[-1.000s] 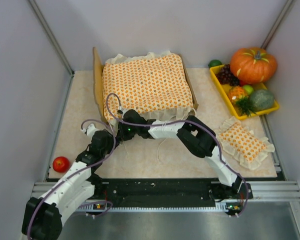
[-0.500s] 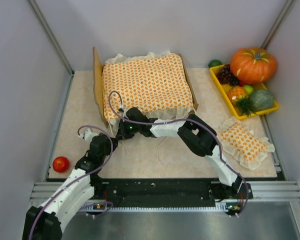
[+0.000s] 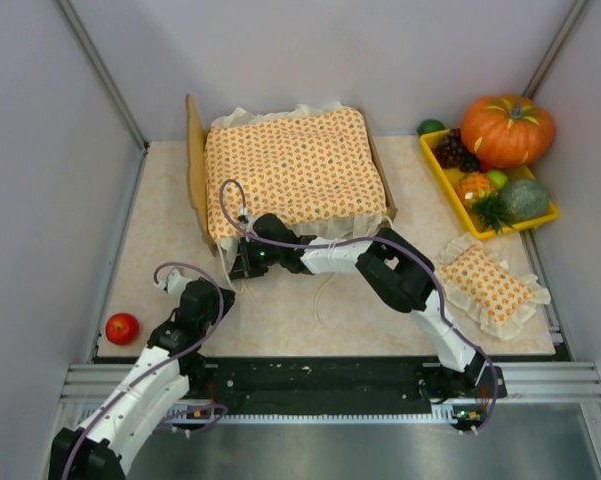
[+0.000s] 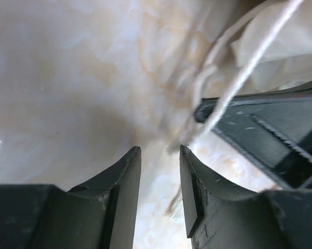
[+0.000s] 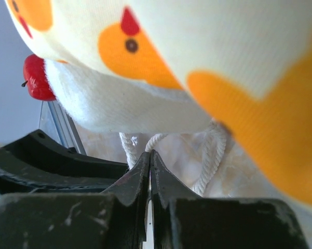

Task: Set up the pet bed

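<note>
The pet bed (image 3: 193, 165) stands at the back of the table, its tall wooden headboard on the left, and the orange-dotted bedspread (image 3: 295, 170) covers it. My right gripper (image 3: 242, 262) is shut at the bed's near left corner, under the ruffled hem (image 5: 124, 109). In the right wrist view its jaws (image 5: 150, 153) are pressed together, with a white cord (image 5: 212, 155) right at the tips; whether the cord is pinched is unclear. My left gripper (image 3: 220, 292) is open and empty just short of that corner (image 4: 160, 150), with a loose cord (image 4: 249, 67) ahead of it.
A small matching pillow (image 3: 488, 283) lies at the right. A yellow tray (image 3: 540, 215) with a pumpkin (image 3: 507, 128) and other fruit stands back right. A red apple (image 3: 122, 327) sits near the front left edge. Grey walls close in both sides.
My left arm has drawn back from the bed corner toward the near left, and its jaws have narrowed a little. The right gripper has stayed at the corner.
</note>
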Tool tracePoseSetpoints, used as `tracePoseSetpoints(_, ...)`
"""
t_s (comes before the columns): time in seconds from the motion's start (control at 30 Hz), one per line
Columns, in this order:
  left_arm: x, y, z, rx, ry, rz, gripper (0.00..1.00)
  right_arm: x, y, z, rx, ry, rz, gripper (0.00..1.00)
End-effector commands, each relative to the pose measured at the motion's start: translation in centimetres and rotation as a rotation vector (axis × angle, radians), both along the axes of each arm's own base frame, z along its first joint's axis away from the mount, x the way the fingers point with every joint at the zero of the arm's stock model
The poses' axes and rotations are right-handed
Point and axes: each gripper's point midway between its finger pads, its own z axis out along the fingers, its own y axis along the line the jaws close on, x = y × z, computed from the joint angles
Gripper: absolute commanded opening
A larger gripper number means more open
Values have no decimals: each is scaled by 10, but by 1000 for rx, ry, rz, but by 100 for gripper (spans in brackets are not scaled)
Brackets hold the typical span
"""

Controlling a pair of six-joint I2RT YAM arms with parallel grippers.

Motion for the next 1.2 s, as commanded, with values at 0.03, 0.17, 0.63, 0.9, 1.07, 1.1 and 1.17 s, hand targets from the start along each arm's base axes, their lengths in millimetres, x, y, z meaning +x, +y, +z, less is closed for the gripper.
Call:
tracePoseSetpoints(0.03,-13,2,-16,-15,43,14,41,-17,-22,-45,-134,182,-30,0)
tracePoseSetpoints(0.17,-9,2,-14,-17,15,11,43,-16,-22,-46,-136,182,-31,0)
tracePoseSetpoints(0.63,0,20,7,53,-53,79,49,-18,-27,-49,-170,161,-27,0)
tracePoseSetpoints(0.9,9,7,8,32,-115,10,40,-25,-29,-43,-194,175,6,0)
tracePoseSetpoints(1.07,9,5,9,30,-119,-3,43,-33,-32,-49,-228,172,31,0)
tracePoseSetpoints(1.1,9,5,9,29,-122,-4,44,-36,-32,-51,-232,173,34,0)
tracePoseSetpoints(1.17,8,3,10,21,-130,-12,44,-38,-33,-51,-233,177,39,0)
